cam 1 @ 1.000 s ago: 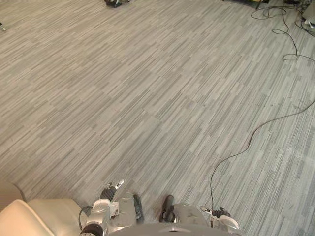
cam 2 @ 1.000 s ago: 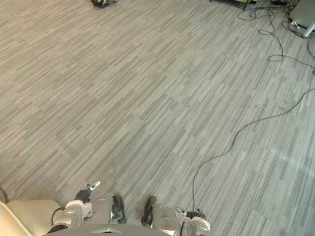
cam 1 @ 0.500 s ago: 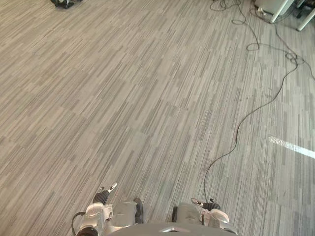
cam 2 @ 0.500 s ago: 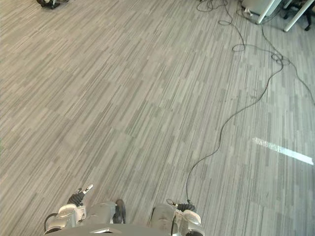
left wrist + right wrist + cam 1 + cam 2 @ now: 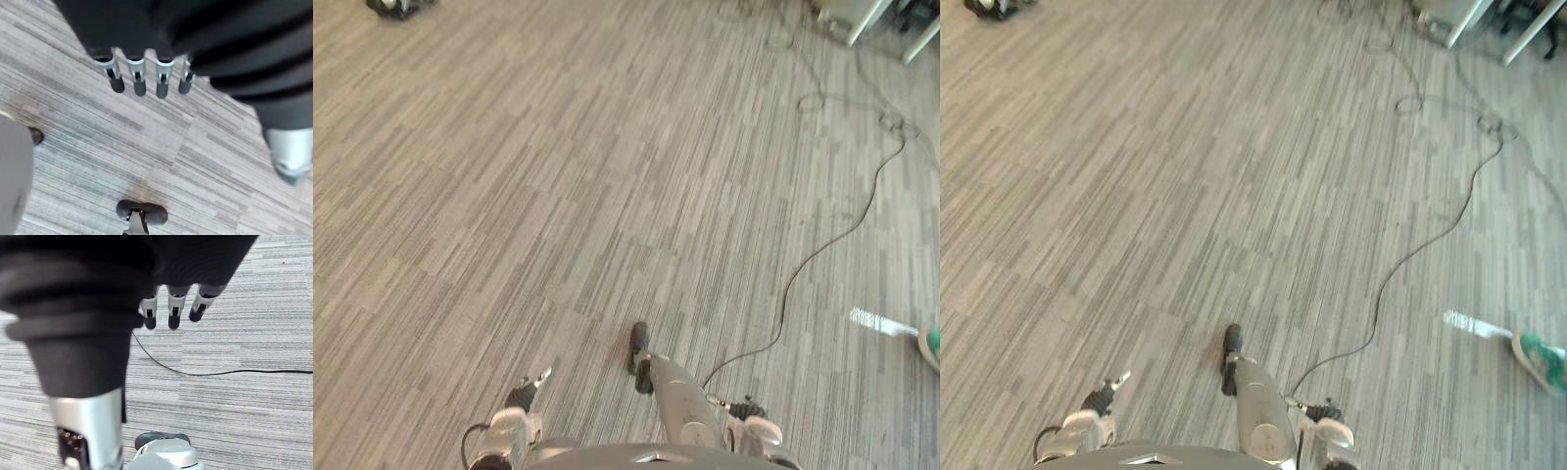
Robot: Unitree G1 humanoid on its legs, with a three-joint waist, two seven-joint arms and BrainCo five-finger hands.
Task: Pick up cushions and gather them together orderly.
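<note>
Cannot tell where the cushions lie. Hanging low at the near edge, left hand (image 5: 139, 81) and right hand (image 5: 175, 308), fingers straight and slack, grasping nothing. Beneath and all around, grey carpet-tile floor (image 5: 558, 196), flat short pile streaked with fine light and dark lines in staggered oblong blocks. Far right, slanted white table legs (image 5: 862, 22); far left, a dark blurred object (image 5: 396, 6). At the right edge, a person's green-and-white shoe (image 5: 1540, 360) beside a bright strip of light (image 5: 1474, 324).

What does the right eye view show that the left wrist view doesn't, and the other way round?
The right eye view adds a person's green shoe at the right edge and white furniture legs at the far right. The left wrist view adds the left hand from close, fingers straight and holding nothing. Shared: the grey striped carpet.
</note>
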